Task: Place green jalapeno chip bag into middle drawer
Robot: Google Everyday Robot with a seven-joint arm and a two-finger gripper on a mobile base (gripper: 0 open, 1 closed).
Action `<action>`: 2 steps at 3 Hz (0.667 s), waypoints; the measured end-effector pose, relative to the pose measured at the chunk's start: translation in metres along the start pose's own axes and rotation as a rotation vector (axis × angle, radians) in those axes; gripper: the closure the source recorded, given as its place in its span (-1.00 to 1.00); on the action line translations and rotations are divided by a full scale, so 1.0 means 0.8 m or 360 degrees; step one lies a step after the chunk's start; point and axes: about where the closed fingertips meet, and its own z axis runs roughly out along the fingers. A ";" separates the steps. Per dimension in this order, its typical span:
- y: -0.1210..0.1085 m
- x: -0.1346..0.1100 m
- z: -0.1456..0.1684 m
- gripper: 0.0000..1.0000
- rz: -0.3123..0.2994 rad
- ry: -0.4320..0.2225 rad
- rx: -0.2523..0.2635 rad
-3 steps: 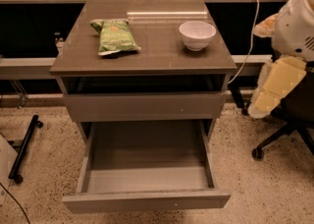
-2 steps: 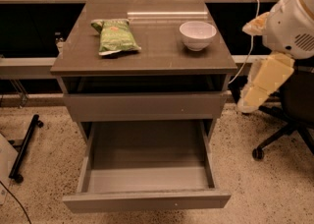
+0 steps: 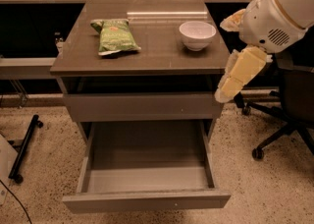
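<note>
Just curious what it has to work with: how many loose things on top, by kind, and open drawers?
Chip bags: 1 (green jalapeno chip bag)
Bowls: 1 (white bowl)
Open drawers: 1 (middle drawer)
Total: 3
The gripper hangs right of the cabinet.

No words or numbers can be read here: the green jalapeno chip bag (image 3: 115, 35) on the table top (image 3: 162, 56) has a red-orange logo and white print too small to read, and the gripper (image 3: 239, 73), by the table's right side, shows no letters.
</note>
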 end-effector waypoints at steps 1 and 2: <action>0.000 0.000 0.000 -1.00 0.0000 0.0000 0.0000; -0.004 -0.020 0.025 -1.00 0.0025 -0.0069 0.0010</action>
